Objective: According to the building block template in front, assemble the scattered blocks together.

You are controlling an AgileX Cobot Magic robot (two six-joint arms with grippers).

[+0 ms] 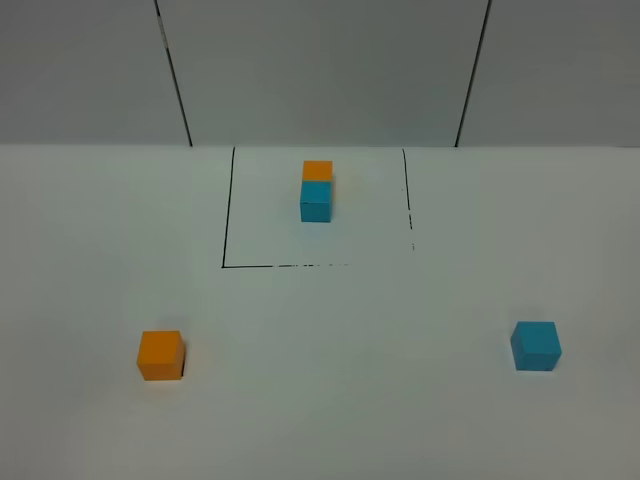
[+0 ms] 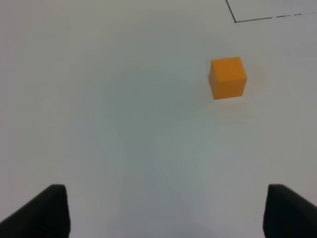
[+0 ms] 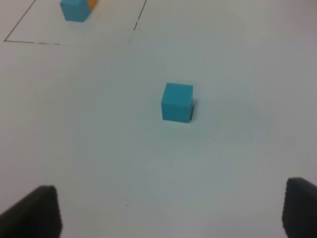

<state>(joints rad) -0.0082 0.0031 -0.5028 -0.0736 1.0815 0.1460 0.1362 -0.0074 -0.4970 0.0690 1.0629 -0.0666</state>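
The building block template, an orange cube (image 1: 317, 170) touching a cyan-blue cube (image 1: 316, 201), stands inside a black outlined square at the back; the right wrist view catches its cyan cube (image 3: 75, 9). Of the scattered blocks, the orange one (image 1: 160, 355) lies front left and the cyan-blue one (image 1: 536, 346) front right. In the left wrist view my left gripper (image 2: 168, 203) is open and empty, with the orange block (image 2: 228, 78) well ahead of it. My right gripper (image 3: 168, 203) is open too, the cyan-blue block (image 3: 177, 102) lying ahead between its finger lines. Neither gripper appears in the exterior high view.
A thin black outline (image 1: 228, 210) marks the template's square on the white table (image 1: 340, 360). A grey panelled wall (image 1: 320, 70) rises behind the table's far edge.
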